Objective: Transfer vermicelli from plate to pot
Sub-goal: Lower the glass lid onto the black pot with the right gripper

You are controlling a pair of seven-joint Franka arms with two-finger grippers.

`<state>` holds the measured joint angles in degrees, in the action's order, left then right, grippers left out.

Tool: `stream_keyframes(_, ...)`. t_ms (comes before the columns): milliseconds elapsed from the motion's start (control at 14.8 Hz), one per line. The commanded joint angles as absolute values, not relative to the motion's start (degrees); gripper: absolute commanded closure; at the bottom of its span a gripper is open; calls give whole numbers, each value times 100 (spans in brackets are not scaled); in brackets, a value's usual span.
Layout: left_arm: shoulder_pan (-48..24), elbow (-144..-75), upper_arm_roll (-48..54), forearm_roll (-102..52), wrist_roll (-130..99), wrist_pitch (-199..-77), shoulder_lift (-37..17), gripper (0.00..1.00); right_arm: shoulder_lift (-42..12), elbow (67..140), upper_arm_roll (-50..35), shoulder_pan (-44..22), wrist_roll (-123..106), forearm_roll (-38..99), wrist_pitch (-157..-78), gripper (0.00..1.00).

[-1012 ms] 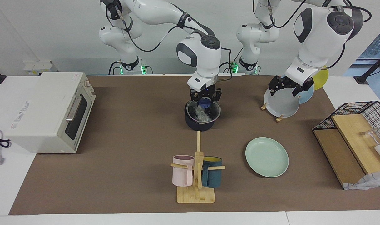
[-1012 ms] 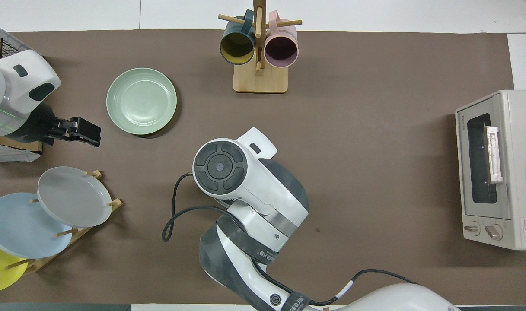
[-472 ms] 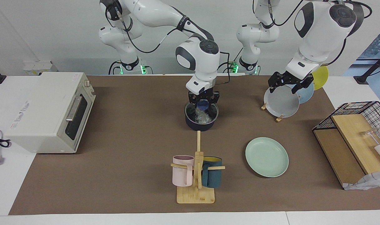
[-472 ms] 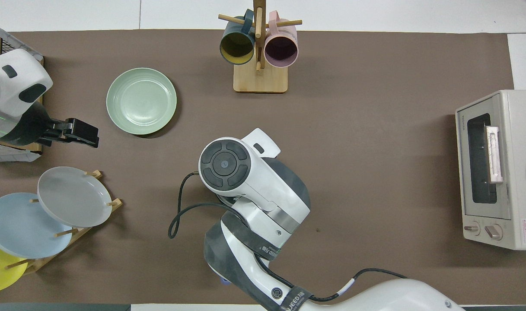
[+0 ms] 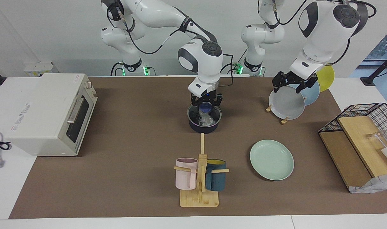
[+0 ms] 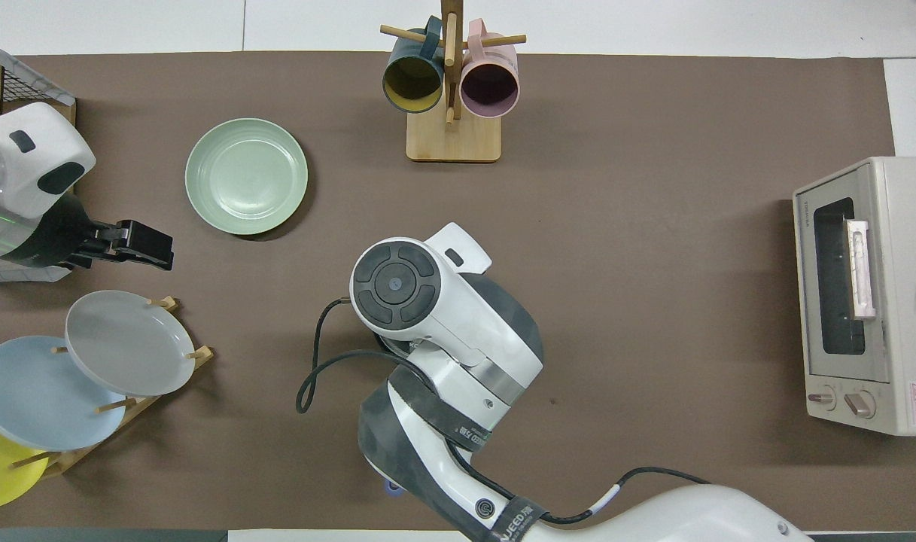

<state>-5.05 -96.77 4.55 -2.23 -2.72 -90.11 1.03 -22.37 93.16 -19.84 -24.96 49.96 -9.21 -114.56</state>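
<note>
Lower than a second ago, the right tool [image 5: 206,108] now holds the glass lid at the mouth of the pot [image 5: 203,124], and the left tool [image 5: 292,85] has drawn up over the grey plate [image 5: 287,103].

On the brown desk [image 5: 133,143], the toaster oven [image 5: 50,111] stands at the right arm's end, and the wire rack [image 5: 362,140] at the left arm's end. The plate rack near the desk's corner by the left arm's base holds grey, light blue [image 5: 311,92] and yellow plates [image 5: 326,75]. The mug stand [image 5: 200,187] sits by the middle of the desk's edge farthest from the robots.

Mint-green and bare, the plate [image 5: 272,159] lies flat between the mug stand and the wire rack.

Midway along the desk stands the upright pot; its handle is hidden, so I cannot tell which way its long axis points. The vermicelli [image 5: 206,119] lies inside as a loose clump with no clear long axis.

The right tool's fingers are closed on the lid's knob. The left tool is open.
</note>
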Motion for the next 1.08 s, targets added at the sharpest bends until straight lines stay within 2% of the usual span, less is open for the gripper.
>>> stream_keyframes(0,-448,-9861,475,-325,-229,-9062,272,0,-2153,9448,-2048,-2338,4948,-871,-11584,100)
stream_keyframes(1012,-352,-9624,466,-79,-237,-9009,211,0,-2145,9457,-2048,-2347,4983,-492,-11321,100)
